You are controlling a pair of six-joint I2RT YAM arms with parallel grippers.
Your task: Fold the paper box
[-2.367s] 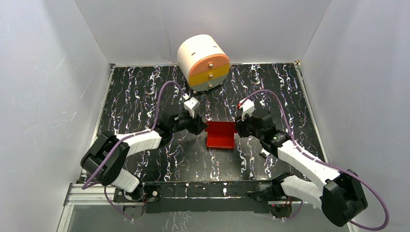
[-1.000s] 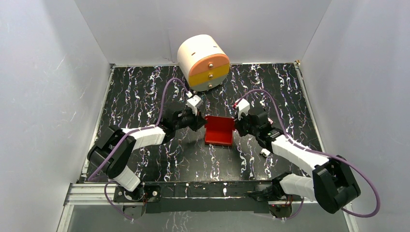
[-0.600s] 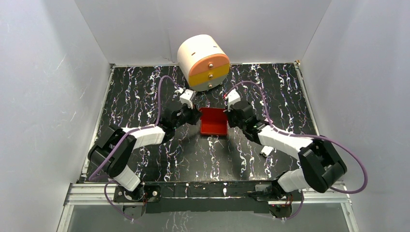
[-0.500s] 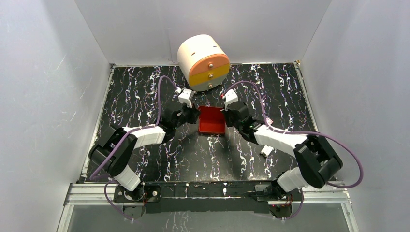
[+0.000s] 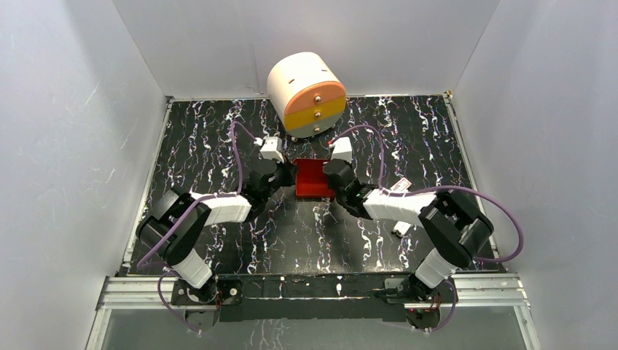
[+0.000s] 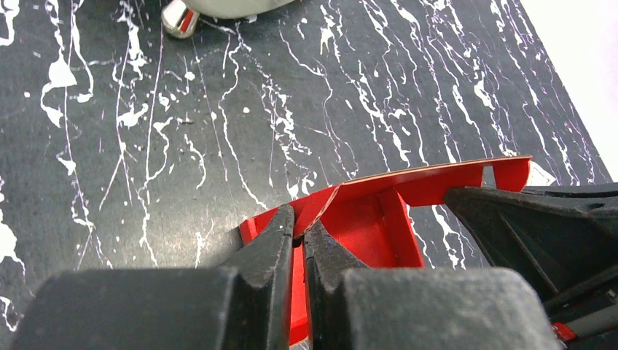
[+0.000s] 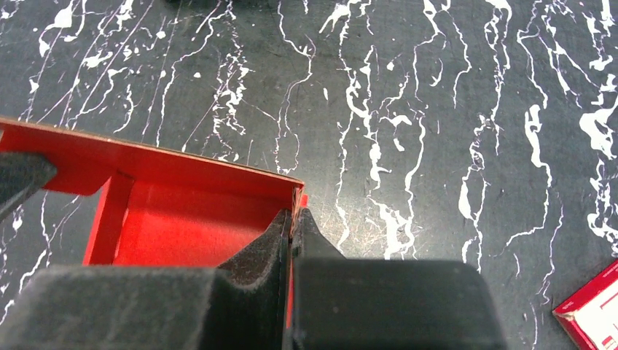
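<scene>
Left end effector (image 6: 297,227) and right end effector (image 7: 293,216), each pinching a paper box (image 5: 313,180) wall, have carried it farther back, folding unfinished.

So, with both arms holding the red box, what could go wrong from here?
1. The left jaws and the right jaws are shut on opposite side walls of the paper box. The card looks thin, so an uneven pull might tear or crease it.
2. The box sits close in front of the drawer unit, so pushing toward it could bump it.
</scene>
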